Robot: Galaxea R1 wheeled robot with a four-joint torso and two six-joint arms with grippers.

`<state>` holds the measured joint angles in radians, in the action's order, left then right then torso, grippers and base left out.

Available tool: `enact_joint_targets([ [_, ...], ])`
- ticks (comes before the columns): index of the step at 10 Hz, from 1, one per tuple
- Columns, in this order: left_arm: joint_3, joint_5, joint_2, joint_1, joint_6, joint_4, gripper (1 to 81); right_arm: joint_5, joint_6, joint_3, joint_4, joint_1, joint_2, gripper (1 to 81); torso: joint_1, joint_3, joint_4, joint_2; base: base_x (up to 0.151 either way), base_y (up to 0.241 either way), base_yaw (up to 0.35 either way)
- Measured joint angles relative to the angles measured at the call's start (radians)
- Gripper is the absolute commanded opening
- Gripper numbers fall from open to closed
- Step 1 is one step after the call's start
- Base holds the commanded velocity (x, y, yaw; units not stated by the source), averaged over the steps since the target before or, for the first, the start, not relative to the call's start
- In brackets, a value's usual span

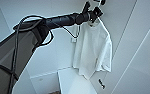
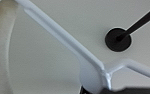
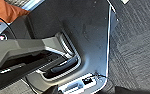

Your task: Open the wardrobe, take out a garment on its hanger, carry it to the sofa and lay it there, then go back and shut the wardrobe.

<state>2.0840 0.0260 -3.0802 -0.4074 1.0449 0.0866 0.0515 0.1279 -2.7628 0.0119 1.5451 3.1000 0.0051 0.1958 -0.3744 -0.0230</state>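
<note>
In the head view, the left gripper [image 1: 93, 13] is raised high at the end of the long black left arm [image 1: 63, 19], which enters from the left side. The dark fingers are closed around the top of the thin light-coloured hanger [image 1: 91, 22], just above the collar of the garment. The hanger is almost completely hidden inside the shoulders, so its exact shape is not clear.

The plain white short-sleeved T-shirt of thin limp fabric [image 1: 93, 47] hangs down freely from this hanger, under the gripper. Its sleeves fall to both sides and its lower edge ends in an uneven line. It touches nothing except the hanger.

Behind the T-shirt stand tall white flat panels [image 1: 123, 27]; I cannot tell if they belong to the wardrobe or to the walls. One small dark handle-like fitting [image 1: 101, 83] sits on a panel below the T-shirt.

The left wrist view looks upward at the white arms of the hanger up close, with a piece of the T-shirt at the left edge, against a pale background with a round black fitting [image 2: 118, 39].

The right wrist view shows grey carpet floor [image 3: 136, 50], the dark base of the robot [image 3: 91, 32] and a piece of orange fabric [image 3: 3, 10] at the corner. For the right gripper I cannot tell the state.
</note>
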Motion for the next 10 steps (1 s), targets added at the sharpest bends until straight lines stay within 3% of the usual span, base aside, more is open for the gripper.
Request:
enact_joint_targets([
  [4, -0.031, -0.008, 0.069, -0.050, -0.001, -0.001, 1.0, 0.000, 0.000, 0.000, 0.000, 0.001, 0.000, 81.1, 0.000, 0.000, 0.002, 0.000, 0.000, 0.000, 0.000],
  [5, -0.046, -0.003, 0.089, -0.048, -0.001, -0.002, 1.0, 0.000, 0.000, 0.001, 0.000, 0.001, 0.000, 81.1, 0.000, 0.000, 0.015, 0.000, 0.000, 0.000, 0.000],
  [10, -0.172, 0.009, 0.176, -0.043, 0.000, -0.057, 1.0, 0.008, 0.000, 0.001, 0.000, 0.001, 0.000, 81.1, 0.000, 0.000, 0.178, 0.000, 0.000, 0.000, 0.000],
])
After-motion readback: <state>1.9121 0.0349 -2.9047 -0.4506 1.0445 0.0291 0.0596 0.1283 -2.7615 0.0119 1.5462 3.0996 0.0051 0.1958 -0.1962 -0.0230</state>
